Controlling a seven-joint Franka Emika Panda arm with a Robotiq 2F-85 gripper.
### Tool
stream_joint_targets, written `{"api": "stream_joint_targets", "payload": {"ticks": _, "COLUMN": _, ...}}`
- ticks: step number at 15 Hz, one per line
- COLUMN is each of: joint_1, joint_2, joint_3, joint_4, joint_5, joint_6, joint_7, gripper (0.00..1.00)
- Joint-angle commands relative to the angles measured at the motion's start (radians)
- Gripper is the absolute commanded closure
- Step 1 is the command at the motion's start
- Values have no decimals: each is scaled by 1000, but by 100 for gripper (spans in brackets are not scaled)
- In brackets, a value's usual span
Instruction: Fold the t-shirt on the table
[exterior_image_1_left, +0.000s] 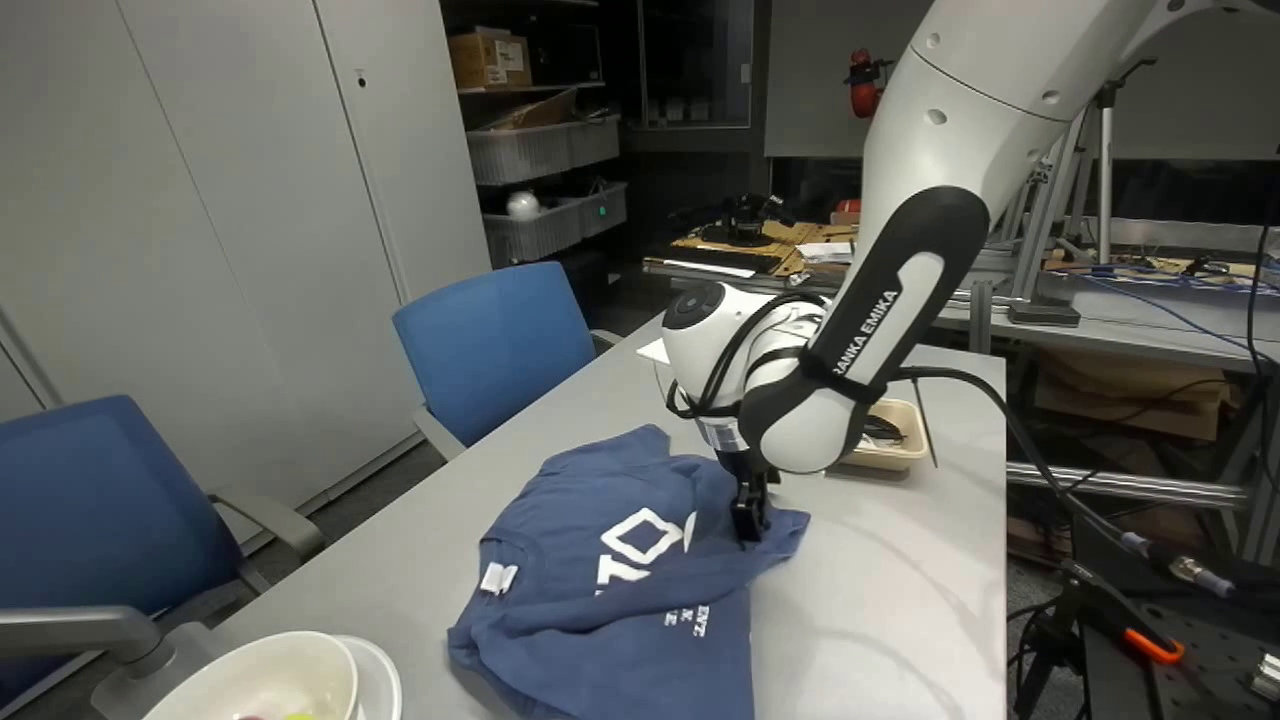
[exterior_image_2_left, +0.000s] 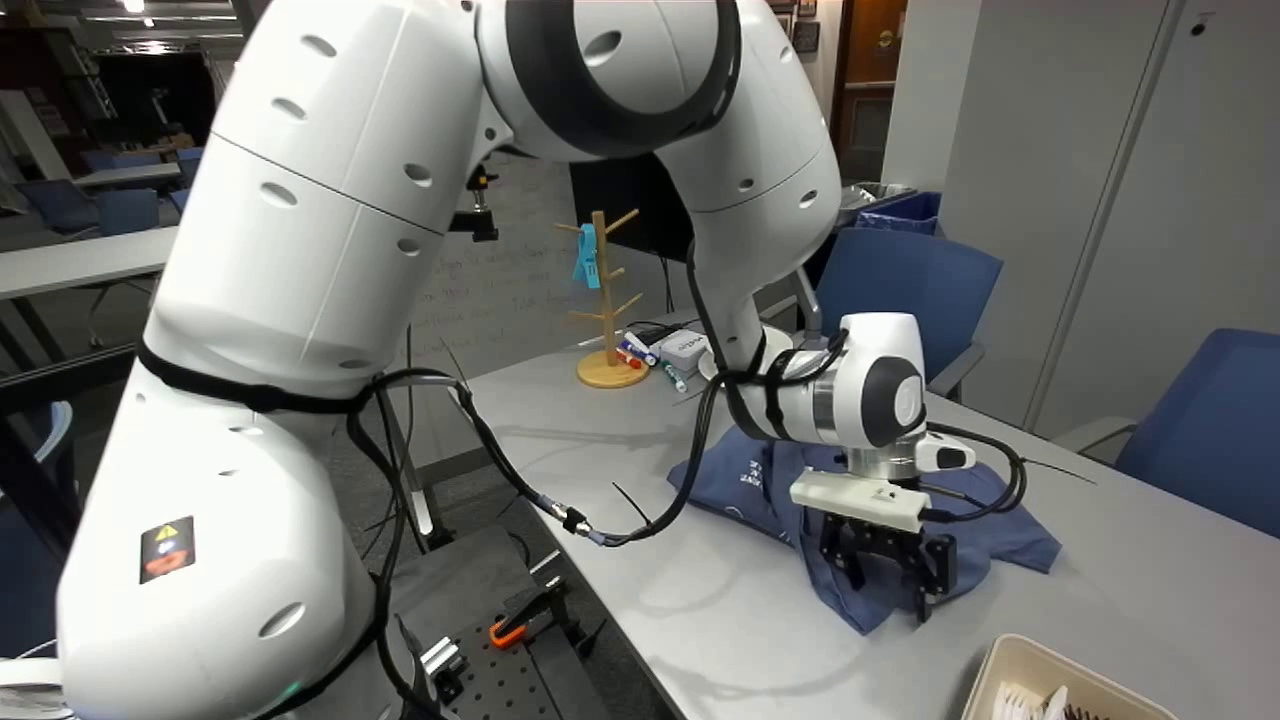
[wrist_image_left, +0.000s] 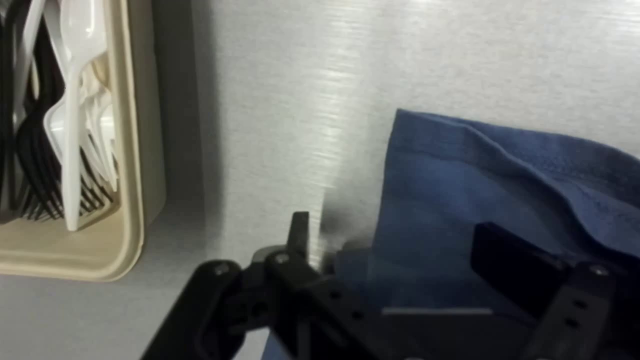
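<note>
The blue t-shirt (exterior_image_1_left: 555, 525) lies on the grey table (exterior_image_1_left: 860, 600), partly folded over and wrinkled, with its white print and collar label showing. It also shows in an exterior view (exterior_image_2_left: 735, 480), partly hidden by the arm. My gripper (exterior_image_1_left: 750, 530) points down at a sleeve corner (exterior_image_1_left: 790, 528) of the shirt. In the wrist view my gripper (wrist_image_left: 392, 232) has its fingers wide apart. One finger is over bare table beside the sleeve's edge, the other over the sleeve cloth (wrist_image_left: 435, 190). Cloth lies between the fingers, not pinched. In an exterior view the gripper (exterior_image_2_left: 888, 595) is low at the cloth.
A beige tray (wrist_image_left: 132, 165) of plastic cutlery stands close to the gripper; it shows in both exterior views (exterior_image_1_left: 912, 458) (exterior_image_2_left: 985, 670). A white bowl (exterior_image_1_left: 310, 665) on a plate (exterior_image_1_left: 385, 690) sits near the shirt. A wooden stand (exterior_image_2_left: 607, 320) and markers (exterior_image_2_left: 637, 350) stand at the table's end.
</note>
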Motion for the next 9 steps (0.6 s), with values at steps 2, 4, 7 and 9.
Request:
{"api": "stream_joint_targets", "payload": {"ticks": 2, "joint_1": -28, "joint_2": 26, "joint_3": 47, "joint_4": -7, "joint_5": 91, "joint_6": -7, "joint_7": -58, "gripper": 38}}
{"api": "stream_joint_targets", "payload": {"ticks": 4, "joint_1": -30, "joint_2": 26, "joint_3": 48, "joint_4": 0, "joint_5": 110, "joint_6": -13, "joint_7": -64, "gripper": 53}}
{"api": "stream_joint_targets", "payload": {"ticks": 7, "joint_1": -36, "joint_2": 16, "joint_3": 45, "joint_4": 0, "joint_5": 126, "joint_6": -22, "joint_7": -67, "gripper": 65}}
{"api": "stream_joint_targets", "payload": {"ticks": 9, "joint_1": -36, "joint_2": 4, "joint_3": 42, "joint_4": -7, "joint_5": 124, "joint_6": -28, "joint_7": -59, "gripper": 80}}
